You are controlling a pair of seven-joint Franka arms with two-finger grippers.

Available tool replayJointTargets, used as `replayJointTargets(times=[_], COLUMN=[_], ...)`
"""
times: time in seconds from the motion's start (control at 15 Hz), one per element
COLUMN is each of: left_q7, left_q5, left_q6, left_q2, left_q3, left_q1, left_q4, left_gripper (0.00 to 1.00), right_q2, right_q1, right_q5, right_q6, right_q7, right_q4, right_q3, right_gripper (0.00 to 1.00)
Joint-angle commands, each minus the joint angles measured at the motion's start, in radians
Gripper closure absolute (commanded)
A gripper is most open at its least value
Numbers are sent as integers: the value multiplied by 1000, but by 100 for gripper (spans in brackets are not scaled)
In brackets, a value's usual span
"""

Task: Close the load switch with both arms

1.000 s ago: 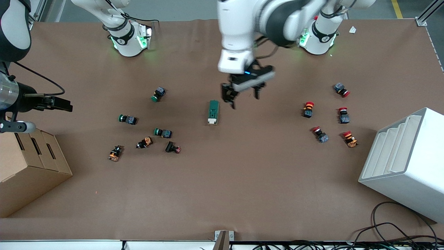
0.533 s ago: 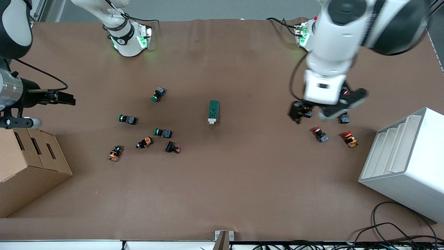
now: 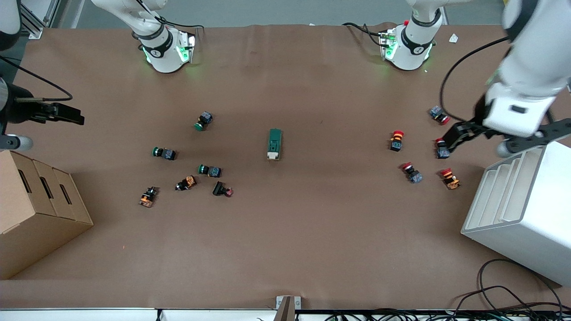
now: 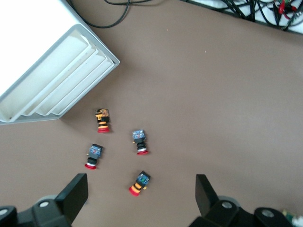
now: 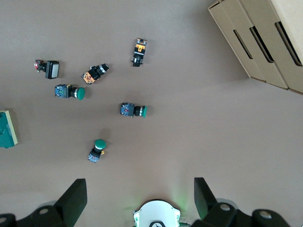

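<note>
The load switch [image 3: 275, 144], a dark green block with a white lever piece at its end nearer the front camera, lies alone at the table's middle. Its edge shows in the right wrist view [image 5: 7, 128]. My left gripper [image 3: 486, 141] is open and empty, up in the air over the red push-buttons [image 3: 441, 148] beside the white rack, well away from the switch. Its wrist view shows the open left gripper [image 4: 139, 194] above a red button [image 4: 138, 183]. My right gripper [image 3: 67, 115] is open and empty at the right arm's end of the table, above the cardboard box's edge; it also shows in its wrist view [image 5: 139, 198].
A white slotted rack [image 3: 522, 209] stands at the left arm's end, a cardboard box [image 3: 35, 214] at the right arm's end. Green and orange push-buttons [image 3: 209, 170] lie scattered toward the right arm's end. Several red ones [image 3: 396, 139] lie toward the left arm's end.
My left gripper has swung away from beside the load switch to the left arm's end of the table. My right gripper has drawn slightly farther toward its table edge. The switch has not moved.
</note>
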Motion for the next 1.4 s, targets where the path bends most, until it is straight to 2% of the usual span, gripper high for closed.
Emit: replayJointTargets(times=[0.0,0.27,0.33,0.47,0.53,0.73,1.33], left_q7=[113,296,324,382,420,418,437], left_q5=[-57,-59,-65,-135,-139,-139,-148], left_q6=[-58,-120,-120,-120,-120,-118,-121], left_q2=[-88,-125,-143,-175,-191,-254,-254], left_q3=[103,114,117,194,200,196,188], left_q1=[-51,-36,-31,-46,-45,-45,-40], left_q4=[-57,-74,-95,-137,-158,-218,-209], left_gripper=[0,0,0,0,0,0,0], right_q2=[-95,-238,-246,-272,-286,-310,-306], right_q1=[5,13,13,17,20,14,13], right_q5=[-4,-4,-4,-4,-4,-4,-2], right_q6=[12,81,80,80,80,81,106], right_q7=[3,1,1,1,0,-7,-7], right_q4=[-94,-246,-248,-249,-249,-245,-239], right_q3=[-15,-17,-18,-36,-39,-40,-35], right_gripper=[0,0,0,0,0,0,0])
